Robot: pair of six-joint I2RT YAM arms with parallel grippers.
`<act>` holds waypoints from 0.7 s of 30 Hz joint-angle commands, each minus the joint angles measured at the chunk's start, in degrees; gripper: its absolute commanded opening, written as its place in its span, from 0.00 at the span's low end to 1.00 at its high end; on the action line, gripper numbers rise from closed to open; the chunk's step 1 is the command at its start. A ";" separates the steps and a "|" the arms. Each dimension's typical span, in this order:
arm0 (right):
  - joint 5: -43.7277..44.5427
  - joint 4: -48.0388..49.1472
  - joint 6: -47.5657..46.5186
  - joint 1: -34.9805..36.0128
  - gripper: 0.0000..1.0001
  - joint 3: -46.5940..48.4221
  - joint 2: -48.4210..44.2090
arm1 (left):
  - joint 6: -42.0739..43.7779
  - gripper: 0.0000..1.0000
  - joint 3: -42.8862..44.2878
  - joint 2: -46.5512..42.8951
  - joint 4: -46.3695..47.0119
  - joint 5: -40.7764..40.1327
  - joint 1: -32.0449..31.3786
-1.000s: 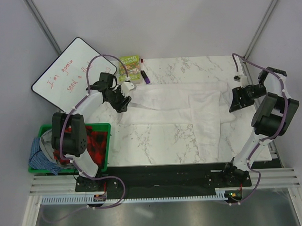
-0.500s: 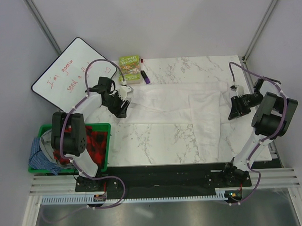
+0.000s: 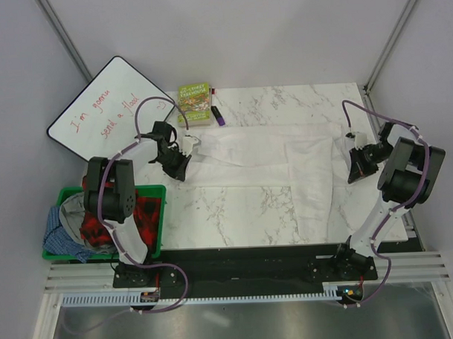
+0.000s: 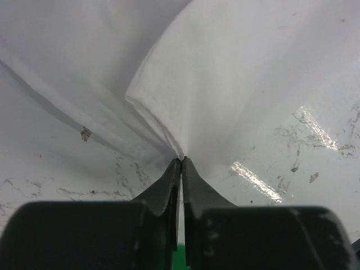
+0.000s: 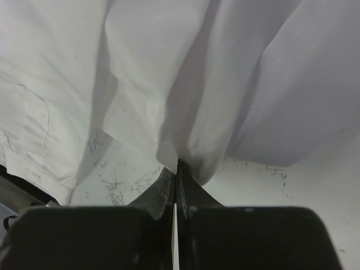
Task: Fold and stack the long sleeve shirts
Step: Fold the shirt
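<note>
A plain white long sleeve shirt (image 3: 267,161) lies spread across the marble table, one sleeve hanging toward the near edge. My left gripper (image 3: 183,157) sits at the shirt's left end and is shut on a pinch of the white cloth (image 4: 169,135). At the shirt's right end, my right gripper (image 3: 351,164) is shut on a fold of the same shirt (image 5: 185,140). In both wrist views the jaws meet at their tips with cloth drawn into them.
A green book (image 3: 194,102) and a small purple object (image 3: 218,115) lie at the table's far left. A whiteboard (image 3: 109,110) leans off the left side. A green bin (image 3: 109,218) with red plaid and other clothes stands at the near left.
Both grippers came down onto the ends of the shirt and closed on its cloth. The left one moved slightly toward the near side, the right one did too.
</note>
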 commanded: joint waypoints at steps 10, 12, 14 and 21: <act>8.71 -0.48 1.67 -0.15 0.00 -4.86 0.26 | -1.20 0.02 -2.10 -1.99 -2.29 -1.17 0.20; 9.15 -1.36 0.18 -0.15 0.00 -5.91 -1.05 | -1.29 0.02 -3.16 -3.40 -2.91 -0.90 0.20; 9.15 -3.29 -1.14 -0.15 0.00 -6.88 -2.11 | -1.37 0.02 -4.12 -5.77 -4.31 0.05 0.29; 9.50 -4.35 -2.55 -0.33 0.22 -7.33 -3.96 | -2.08 0.02 -3.17 -7.19 -5.55 0.41 0.29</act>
